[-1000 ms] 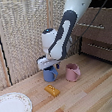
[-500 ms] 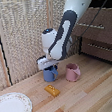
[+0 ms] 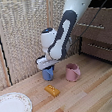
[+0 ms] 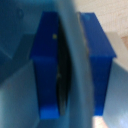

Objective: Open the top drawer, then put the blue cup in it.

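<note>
Your claw (image 3: 47,66) is clamping the blue cup's (image 3: 48,73) rim, its fingers (image 4: 47,65) straddling the wall. The cup is sitting on the worktop (image 3: 91,90), just beside the pink mug (image 3: 72,72). The top drawer (image 3: 95,21) is sitting open.

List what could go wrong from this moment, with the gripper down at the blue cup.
1. The gripper seems to pinch only the rim of the blue cup; on such a thin hold the cup may tilt or slip when lifted.
2. The pink mug stands close by, so a swing toward the dresser could knock it.
3. The top drawer looks open, so a carried cup could knock against it.
</note>
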Motion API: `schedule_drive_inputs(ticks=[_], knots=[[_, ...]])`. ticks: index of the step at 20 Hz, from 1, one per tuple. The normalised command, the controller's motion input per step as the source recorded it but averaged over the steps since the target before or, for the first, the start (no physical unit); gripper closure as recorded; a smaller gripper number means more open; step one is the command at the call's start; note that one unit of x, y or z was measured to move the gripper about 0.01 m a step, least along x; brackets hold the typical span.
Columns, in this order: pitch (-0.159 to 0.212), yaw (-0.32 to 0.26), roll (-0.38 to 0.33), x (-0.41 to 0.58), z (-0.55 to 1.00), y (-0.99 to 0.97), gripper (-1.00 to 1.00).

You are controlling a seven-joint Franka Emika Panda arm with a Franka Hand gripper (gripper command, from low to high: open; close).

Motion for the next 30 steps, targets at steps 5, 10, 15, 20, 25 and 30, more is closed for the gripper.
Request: schedule_drive_inputs(ticks=[5, 10, 15, 20, 25, 30], knots=[[0.004, -0.348, -0.029, 0.059, 0.63, 0.00, 1.00], [0.016, -0.345, -0.044, 0.066, 0.75, 0.00, 1.00], [0.042, -0.340, -0.022, 0.094, 0.79, -0.02, 1.00], [0.062, -0.301, -0.025, 0.182, 0.91, -0.10, 1.00], [0.057, -0.301, -0.019, 0.169, 0.91, -0.10, 1.00], [0.000, -0.297, -0.008, 0.068, 0.80, 0.01, 1.00]])
